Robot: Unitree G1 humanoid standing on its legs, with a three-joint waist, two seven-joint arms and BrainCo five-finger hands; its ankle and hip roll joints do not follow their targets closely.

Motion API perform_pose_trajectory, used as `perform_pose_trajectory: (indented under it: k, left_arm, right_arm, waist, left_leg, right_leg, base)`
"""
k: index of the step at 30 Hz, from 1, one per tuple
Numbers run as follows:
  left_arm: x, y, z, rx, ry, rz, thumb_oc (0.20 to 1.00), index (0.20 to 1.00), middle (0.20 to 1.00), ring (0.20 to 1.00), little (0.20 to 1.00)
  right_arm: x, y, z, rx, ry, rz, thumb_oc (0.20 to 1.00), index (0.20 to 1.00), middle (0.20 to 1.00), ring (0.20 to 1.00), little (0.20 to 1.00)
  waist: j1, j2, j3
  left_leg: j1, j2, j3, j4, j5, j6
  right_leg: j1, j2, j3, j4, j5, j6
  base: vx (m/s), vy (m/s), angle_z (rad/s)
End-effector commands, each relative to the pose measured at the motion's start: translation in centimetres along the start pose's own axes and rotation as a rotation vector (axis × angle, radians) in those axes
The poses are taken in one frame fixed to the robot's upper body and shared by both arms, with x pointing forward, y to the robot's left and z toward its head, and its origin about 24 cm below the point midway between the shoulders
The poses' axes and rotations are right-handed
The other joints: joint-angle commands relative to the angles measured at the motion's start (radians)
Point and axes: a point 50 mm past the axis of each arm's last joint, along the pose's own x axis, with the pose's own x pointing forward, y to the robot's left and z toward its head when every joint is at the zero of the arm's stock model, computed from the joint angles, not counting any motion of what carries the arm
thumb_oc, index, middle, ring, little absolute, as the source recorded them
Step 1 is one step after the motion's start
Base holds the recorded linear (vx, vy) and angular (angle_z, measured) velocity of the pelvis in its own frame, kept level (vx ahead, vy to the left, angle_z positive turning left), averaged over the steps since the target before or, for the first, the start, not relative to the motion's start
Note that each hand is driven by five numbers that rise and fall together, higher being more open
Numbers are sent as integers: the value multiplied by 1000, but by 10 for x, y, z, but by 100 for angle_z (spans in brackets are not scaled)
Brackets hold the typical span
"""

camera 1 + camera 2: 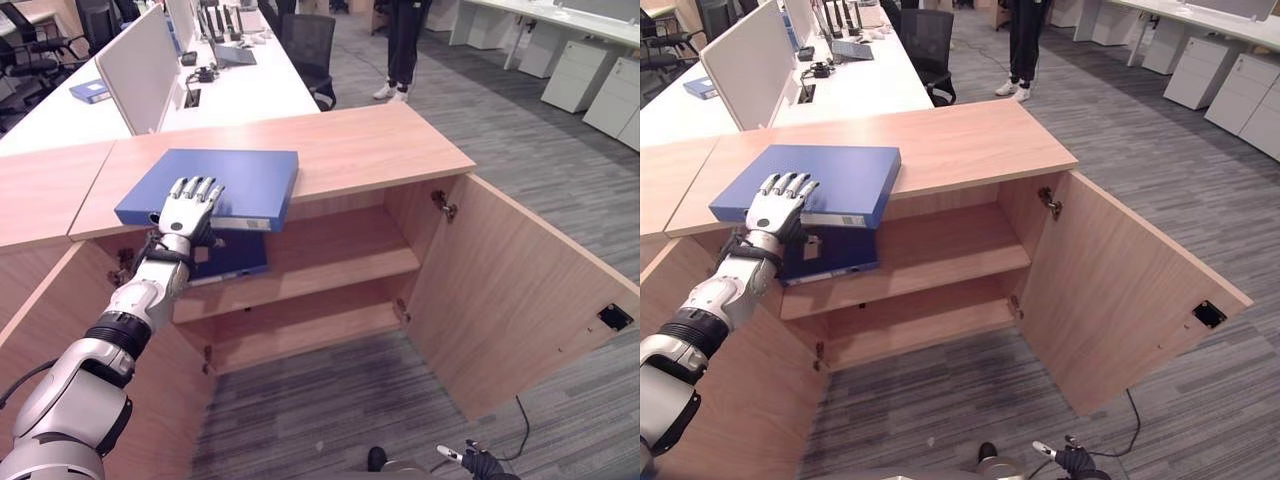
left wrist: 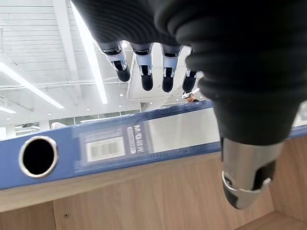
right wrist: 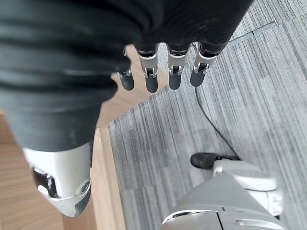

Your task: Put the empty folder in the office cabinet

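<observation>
Partly hidden behind the left hand and upper folder: second blue binder on the cabinet shelf.

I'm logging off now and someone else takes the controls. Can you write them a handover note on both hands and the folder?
Left hand: open, fingers straight, held just above the near edge of the blue folder.
Right hand: open, idle, hanging low over the carpet.
The folder lies flat on the cabinet top, its spine overhanging the front edge. A second blue folder already sits on the upper shelf. The cabinet door is open.
Done: reached the folder.
Left: grip it, bring it down, place it on a shelf.
</observation>
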Motion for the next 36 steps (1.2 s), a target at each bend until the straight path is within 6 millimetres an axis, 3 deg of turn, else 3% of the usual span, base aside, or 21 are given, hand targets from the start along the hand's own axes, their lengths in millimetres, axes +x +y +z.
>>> perform_pose_trajectory:
  k: [1,14,15,16,17,29,36]
  left_arm:
    - [32,47,-21,25,89,140,1000,1000,1000,1000,1000]
    - [33,42,-25,32,105,108,1000,1000,1000,1000,1000]
    - [32,43,-26,37,105,110,931,931,931,931,931]
    - [32,43,-26,36,101,107,526,526,526,526,526]
    - [33,43,-25,36,100,106,200,200,200,200,200]
    - [34,41,-18,-48,102,119,200,200,200,200,200]
    - [36,57,-13,-98,76,195,200,200,200,200,200]
  right_arm:
    - [4,-14,24,-66,-81,-33,1000,1000,1000,1000,1000]
    - [3,-18,17,-59,-63,-44,1000,1000,1000,1000,1000]
    - [3,-18,18,-61,-64,-42,1000,1000,1000,1000,1000]
    - [3,-17,18,-62,-67,-40,1000,1000,1000,1000,1000]
    - [3,-17,19,-62,-69,-40,1000,1000,1000,1000,1000]
    - [4,-17,22,-30,-76,-45,1000,1000,1000,1000,1000]
    - [4,-17,19,32,-68,-52,1000,1000,1000,1000,1000]
  waist:
    - [-20,16,27]
    - [-39,11,22]
    - [-38,10,23]
    - [-38,11,23]
    - [-38,12,24]
    - [-45,10,24]
    - [-37,4,26]
  left_leg:
    - [45,69,-11,12,-84,-97]
    - [50,69,9,12,-86,-96]
    - [50,69,15,12,-86,-96]
    - [50,69,16,12,-86,-96]
    - [50,69,16,12,-86,-96]
    - [39,66,8,12,-85,-94]
    - [33,67,1,12,-86,-93]
  right_leg:
    - [85,-71,0,19,-134,147]
    - [77,-69,20,12,-123,151]
    - [75,-69,23,12,-122,151]
    - [74,-69,25,13,-122,152]
    - [73,-69,25,13,-122,152]
    - [66,-75,20,19,-120,151]
    - [63,-74,17,20,-122,151]
  base:
    - [0,0,0]
    - [-5,14,-7]
    - [-7,4,-6]
    - [-7,9,-10]
    - [-6,15,-11]
    - [1,3,-1]
    - [0,0,0]
